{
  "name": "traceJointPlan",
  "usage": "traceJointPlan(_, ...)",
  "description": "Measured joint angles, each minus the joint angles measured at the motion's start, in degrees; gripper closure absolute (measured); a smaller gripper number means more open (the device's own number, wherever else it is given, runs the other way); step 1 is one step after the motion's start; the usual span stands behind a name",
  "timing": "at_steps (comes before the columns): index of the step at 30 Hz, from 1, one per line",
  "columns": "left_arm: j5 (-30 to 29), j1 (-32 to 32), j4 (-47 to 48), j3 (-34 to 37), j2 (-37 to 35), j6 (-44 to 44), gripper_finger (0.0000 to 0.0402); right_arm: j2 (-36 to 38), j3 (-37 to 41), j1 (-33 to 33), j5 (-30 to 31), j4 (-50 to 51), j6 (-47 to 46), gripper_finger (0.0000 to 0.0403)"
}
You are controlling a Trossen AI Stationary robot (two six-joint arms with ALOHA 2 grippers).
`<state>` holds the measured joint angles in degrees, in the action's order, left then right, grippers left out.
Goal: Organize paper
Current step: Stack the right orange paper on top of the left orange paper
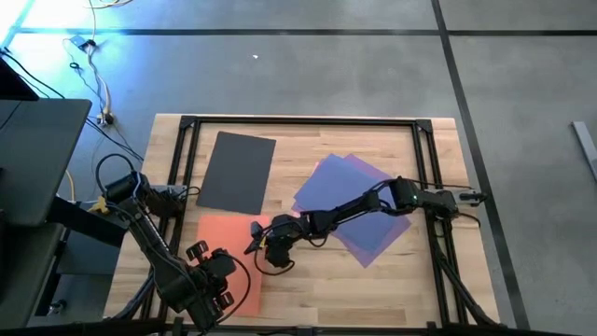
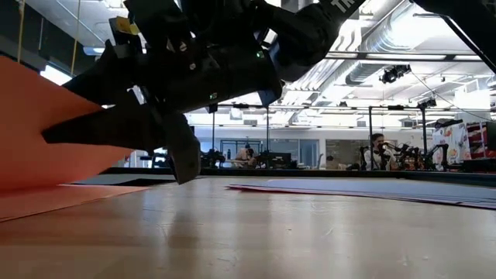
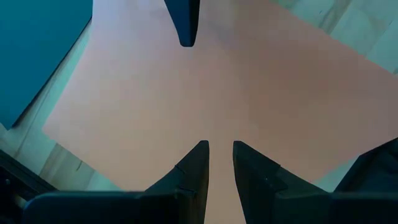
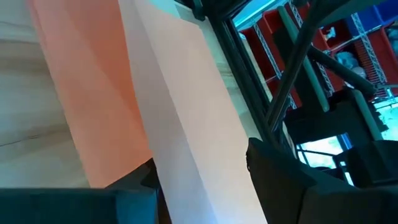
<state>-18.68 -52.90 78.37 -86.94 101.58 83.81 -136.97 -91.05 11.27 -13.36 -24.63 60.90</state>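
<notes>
An orange sheet [image 1: 224,257] lies flat on the table's near left part. A paler pink sheet [image 4: 186,93] rises off it along one edge and shows as a sloping sheet [image 2: 39,132] in the low view. My right gripper [image 4: 205,168] reaches in low from the right, open, with that raised edge between its fingers. My left gripper [image 3: 221,146] hangs well above the orange sheet [image 3: 186,112], pointing down, with a narrow gap between its fingers and nothing in it. A dark grey sheet [image 1: 238,173] lies at the far left. Blue [image 1: 322,191] and purple [image 1: 373,238] sheets overlap at the right. My right gripper has the pink sheet's raised edge [image 4: 205,149] between its open fingers, coming nearly level from the table's right side. The sheet slopes up off the table there. Whether a finger touches it I cannot tell.
A dark metal frame [image 1: 298,121] runs around the table top. Bare wood [image 1: 373,289] shows along the near right. People sit at desks [image 2: 377,147] in the room behind the table.
</notes>
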Motion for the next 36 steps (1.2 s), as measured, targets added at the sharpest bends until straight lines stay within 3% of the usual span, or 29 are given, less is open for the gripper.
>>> traceJointPlan(8, -0.09, 0.00, 0.04, 0.00, 0.00, -0.02, 0.0349, 0.00, 0.00, -0.04, 0.24, 0.28, 2.43, 0.0245)
traceJointPlan(14, -0.09, 0.00, 0.04, 0.00, 0.00, 0.00, 0.0349, 0.19, 0.00, 0.42, 10.28, 1.93, 3.70, 0.0245)
traceJointPlan(21, -0.02, 0.00, 0.04, 0.00, 0.00, -0.02, 0.0349, 0.46, -0.02, 0.95, 10.04, 7.04, 3.83, 0.0245)
traceJointPlan(28, -0.01, 0.00, 0.04, 0.00, 0.00, -0.02, 0.0349, 0.46, -0.02, 1.93, 16.46, 7.66, -3.11, 0.0244)
traceJointPlan(36, 0.02, 0.00, 0.04, 0.00, 0.00, 0.00, 0.0349, 0.57, -0.02, 4.18, 17.37, 12.24, -15.44, 0.0245)
